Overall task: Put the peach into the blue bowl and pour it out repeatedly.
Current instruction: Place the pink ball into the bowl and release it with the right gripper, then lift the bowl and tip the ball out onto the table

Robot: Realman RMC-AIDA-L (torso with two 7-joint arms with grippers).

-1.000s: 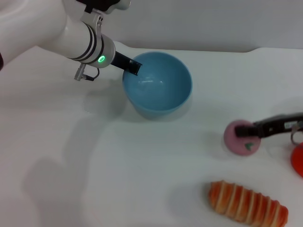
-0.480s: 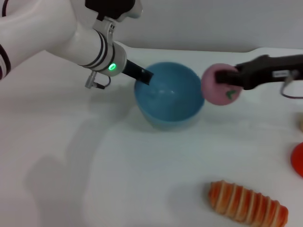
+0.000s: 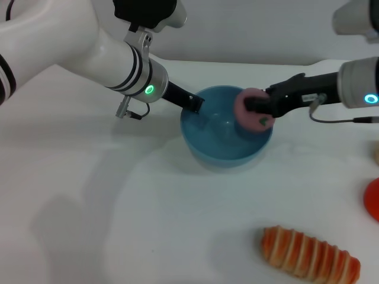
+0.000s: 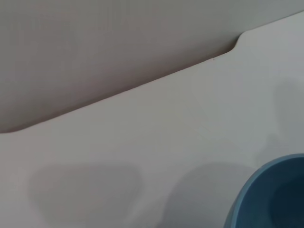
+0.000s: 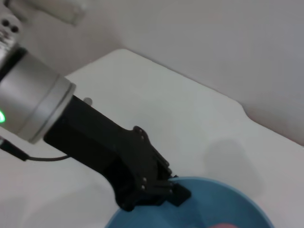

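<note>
Head view: white table [image 3: 118, 236].

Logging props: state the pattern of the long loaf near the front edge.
The loaf has orange and white stripes across it, best seen in the head view.

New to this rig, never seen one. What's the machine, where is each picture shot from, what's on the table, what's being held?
It is a two-armed robot with a gripper on each arm. The wide picture comes from a camera on its head, looking down at a white table; the other two come from cameras on its wrists.

In the head view the left gripper pinches the rim of the blue bowl. The right gripper holds the peach, a small pink ball, over the bowl's opening.

The left wrist view shows only table and a bit of the bowl. The right wrist view looks across at the left gripper clamped on the rim.

Also on the table: a striped orange-and-white loaf and a red thing cut off at the edge.
</note>
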